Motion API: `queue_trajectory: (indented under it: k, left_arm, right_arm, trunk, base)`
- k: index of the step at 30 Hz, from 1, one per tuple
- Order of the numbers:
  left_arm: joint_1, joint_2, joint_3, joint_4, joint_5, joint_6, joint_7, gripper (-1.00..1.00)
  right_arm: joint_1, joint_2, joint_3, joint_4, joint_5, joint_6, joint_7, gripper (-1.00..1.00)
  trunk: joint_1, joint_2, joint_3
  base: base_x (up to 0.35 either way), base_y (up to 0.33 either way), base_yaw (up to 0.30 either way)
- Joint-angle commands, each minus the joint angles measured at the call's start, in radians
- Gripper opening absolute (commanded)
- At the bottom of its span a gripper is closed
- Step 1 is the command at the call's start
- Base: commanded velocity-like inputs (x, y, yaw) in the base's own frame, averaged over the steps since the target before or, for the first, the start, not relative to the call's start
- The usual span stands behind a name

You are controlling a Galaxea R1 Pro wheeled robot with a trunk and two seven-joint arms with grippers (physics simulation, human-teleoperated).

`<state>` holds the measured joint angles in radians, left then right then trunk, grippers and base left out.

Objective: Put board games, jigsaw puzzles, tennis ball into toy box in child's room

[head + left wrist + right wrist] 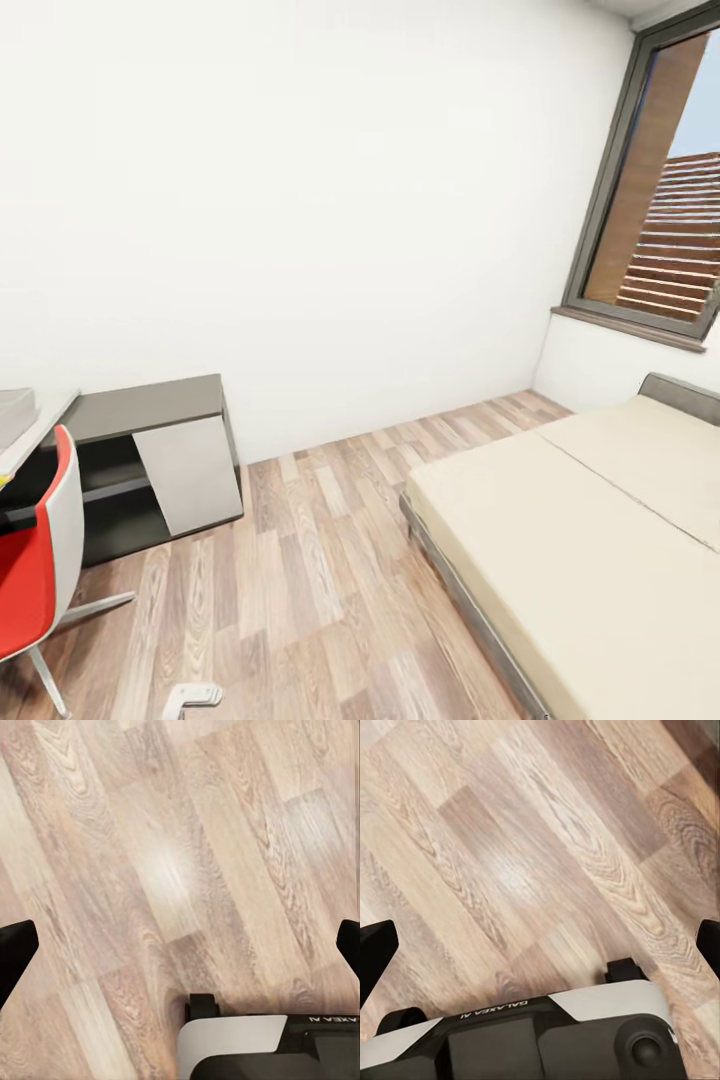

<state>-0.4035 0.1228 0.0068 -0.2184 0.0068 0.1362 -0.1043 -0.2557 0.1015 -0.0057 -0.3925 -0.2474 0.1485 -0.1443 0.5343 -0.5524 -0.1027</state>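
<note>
The bed (590, 540) fills the right of the head view; the stretch of its beige mattress that I see is bare. At the far left edge juts a corner of the white table (45, 422), with a light-grey corner of the toy box (12, 412) on it. The board games, jigsaw puzzles and tennis ball are out of view. My left gripper (180, 956) hangs open over the wood floor, its black fingertips (15, 952) far apart with nothing between them. The right gripper (540, 949) is open in the same way above the floor.
A low cabinet (150, 405) with a dark-grey top stands against the white wall beside the table. A red and white chair (35, 560) sits at the table, its metal legs spread on the floor. Wood floor (320, 560) stretches between cabinet and bed. A window (665, 200) is at the right.
</note>
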Motion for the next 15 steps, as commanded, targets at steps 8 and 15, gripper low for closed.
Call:
queue_trajectory:
  k: [8, 15]
  left_arm:
    - [0.0, 0.0, 0.001, -0.003, 0.001, 0.006, -0.003, 1.0]
    - [0.0, 0.002, 0.001, -0.003, 0.001, 0.008, -0.006, 1.0]
  right_arm:
    - [0.0, 0.001, 0.0, -0.002, -0.004, 0.006, -0.005, 1.0]
    - [0.0, 0.001, 0.002, -0.002, -0.003, 0.01, 0.002, 1.0]
  trunk:
    - [-0.031, 0.054, 0.023]
    - [-0.057, 0.103, 0.045]
  base:
    - [-0.156, 0.114, -0.281]
    - [-0.018, 0.015, -0.281]
